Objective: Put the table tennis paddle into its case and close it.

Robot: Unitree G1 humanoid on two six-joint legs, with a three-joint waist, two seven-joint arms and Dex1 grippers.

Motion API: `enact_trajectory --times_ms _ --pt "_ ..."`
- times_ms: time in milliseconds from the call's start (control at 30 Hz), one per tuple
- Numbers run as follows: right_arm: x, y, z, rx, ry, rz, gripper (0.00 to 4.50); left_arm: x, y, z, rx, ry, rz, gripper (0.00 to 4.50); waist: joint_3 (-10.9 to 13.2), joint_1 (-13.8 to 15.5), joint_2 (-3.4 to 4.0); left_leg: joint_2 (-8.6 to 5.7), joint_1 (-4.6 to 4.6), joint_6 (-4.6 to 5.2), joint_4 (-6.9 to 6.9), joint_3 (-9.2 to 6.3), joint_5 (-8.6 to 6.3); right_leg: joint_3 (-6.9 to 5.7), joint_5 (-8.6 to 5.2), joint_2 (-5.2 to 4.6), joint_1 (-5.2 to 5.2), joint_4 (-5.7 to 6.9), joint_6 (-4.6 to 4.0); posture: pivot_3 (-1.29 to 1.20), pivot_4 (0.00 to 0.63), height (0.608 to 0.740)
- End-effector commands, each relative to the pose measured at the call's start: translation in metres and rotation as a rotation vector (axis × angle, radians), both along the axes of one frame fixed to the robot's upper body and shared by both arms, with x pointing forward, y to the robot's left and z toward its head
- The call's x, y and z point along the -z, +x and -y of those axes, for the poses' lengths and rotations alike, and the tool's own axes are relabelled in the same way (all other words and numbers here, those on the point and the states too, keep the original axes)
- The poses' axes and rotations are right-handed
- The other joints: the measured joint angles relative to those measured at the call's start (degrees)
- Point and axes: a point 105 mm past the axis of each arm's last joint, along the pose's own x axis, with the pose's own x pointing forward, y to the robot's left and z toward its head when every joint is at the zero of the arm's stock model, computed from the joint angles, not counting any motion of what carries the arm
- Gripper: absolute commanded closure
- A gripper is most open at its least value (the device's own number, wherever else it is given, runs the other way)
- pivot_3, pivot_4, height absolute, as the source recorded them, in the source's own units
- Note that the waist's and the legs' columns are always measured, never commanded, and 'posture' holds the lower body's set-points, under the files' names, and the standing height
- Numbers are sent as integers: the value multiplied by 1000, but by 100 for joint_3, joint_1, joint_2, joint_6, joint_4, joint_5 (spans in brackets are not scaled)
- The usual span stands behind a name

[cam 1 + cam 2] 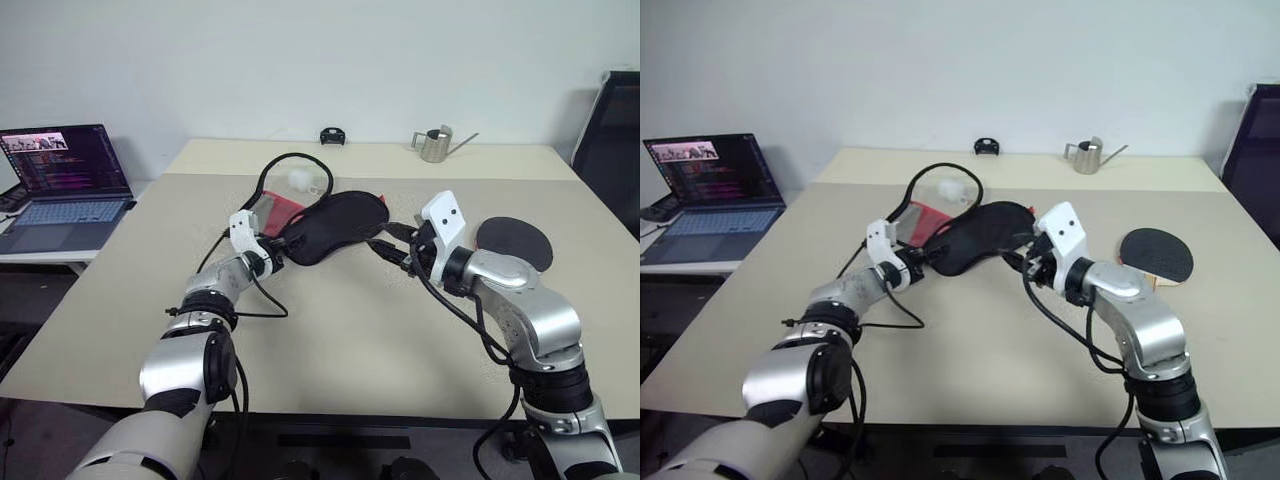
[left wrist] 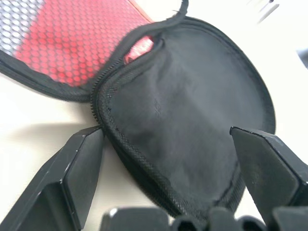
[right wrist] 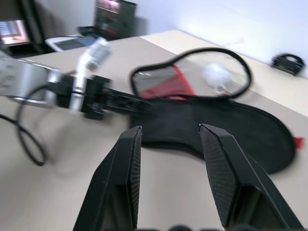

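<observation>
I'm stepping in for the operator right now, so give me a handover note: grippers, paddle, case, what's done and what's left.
Left gripper: open, jaws straddling the case's near edge, not closed on it.
Right gripper: open, empty, hovering by the case's other end.
Case: mid-table, unzipped, flap open.
Paddle: flat on the table beside the right arm, untouched.
Done: case opened.
Left: fetch the paddle, insert it, zip shut.

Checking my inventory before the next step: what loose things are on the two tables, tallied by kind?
Paddles: 1, the table tennis paddle
Cases: 1, the case, unzipped
Balls: 1, the white ball
Watering cans: 1, the metal can
Small black items: 1, the black object by the wall
Laptops: 1, the open laptop
Total: 6
</observation>
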Motion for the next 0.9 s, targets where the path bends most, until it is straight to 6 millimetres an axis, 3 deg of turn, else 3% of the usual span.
enact_trajectory --times_ms 33,133,433,567,900 --pt "-19 -20 4 -98 -10 70 2488 -6 0 10 33 -45 0 0 0 -1 0 0 0 0 0 1 0 0 0 0 0 0 0 0 150 740" --pt "-17 -28 12 -141 -81 53 2488 -5 0 11 32 -65 -12 0 0 -1 -1 -1 1 1 0 1 1 -3 0 0 1 0 0 0 150 740" --pt "-27 -19 24 -97 -102 83 2488 -6 0 28 57 -143 -25 0 0 56 -3 -1 1 4 1 1 2 0 0 -5 3 0 0 0 150 740" --pt "-26 -20 24 -100 -98 80 2453 -8 -1 39 80 -167 -23 878 1 88 -5 -1 -3 4 2 -1 3 0 0 -7 4 -2 0 0 150 740" --pt "-24 -21 29 -80 -99 70 2453 -11 -4 61 149 -176 -34 4485 14 64 -26 0 -4 4 2 1 3 0 0 -7 1 -4 0 0 150 740"
